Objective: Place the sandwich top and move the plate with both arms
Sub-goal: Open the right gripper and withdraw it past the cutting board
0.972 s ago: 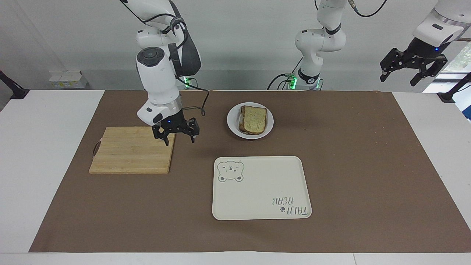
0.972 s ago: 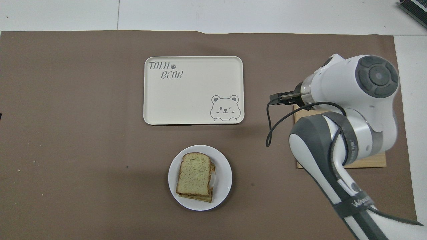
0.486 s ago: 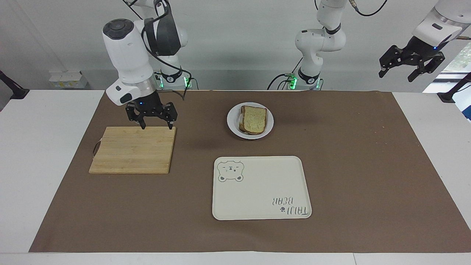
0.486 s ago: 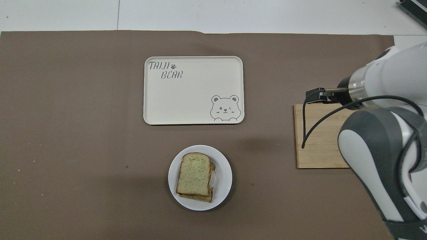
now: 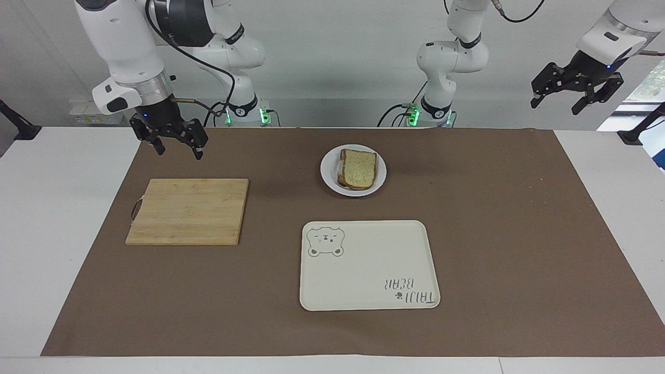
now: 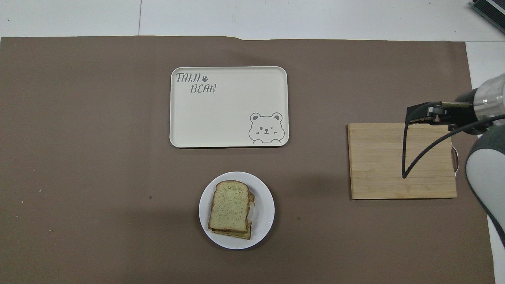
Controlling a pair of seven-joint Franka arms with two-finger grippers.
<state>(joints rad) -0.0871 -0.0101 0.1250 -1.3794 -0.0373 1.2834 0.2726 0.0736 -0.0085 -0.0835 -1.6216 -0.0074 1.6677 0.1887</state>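
Note:
The sandwich top [image 5: 358, 169] lies on a stacked sandwich on the round white plate [image 5: 327, 174], in the middle of the table near the robots. Both also show in the overhead view, the sandwich top [image 6: 230, 205] on the plate [image 6: 265, 205]. My right gripper [image 5: 179, 154] is open and empty. It hangs in the air over the mat's edge by the cutting board's end, well apart from the plate. My left gripper [image 5: 563, 104] is open and empty, and waits high up off the left arm's end of the table.
A cream tray with a bear drawing [image 5: 363, 265] lies farther from the robots than the plate; it also shows in the overhead view [image 6: 229, 106]. A bare wooden cutting board [image 5: 187, 210] lies toward the right arm's end. A brown mat [image 5: 493, 208] covers the table.
My right gripper has risen and swung from the cutting board's corner nearest the plate toward the right arm's end of the table. The left gripper has barely shifted. The sandwich and plate have not moved.

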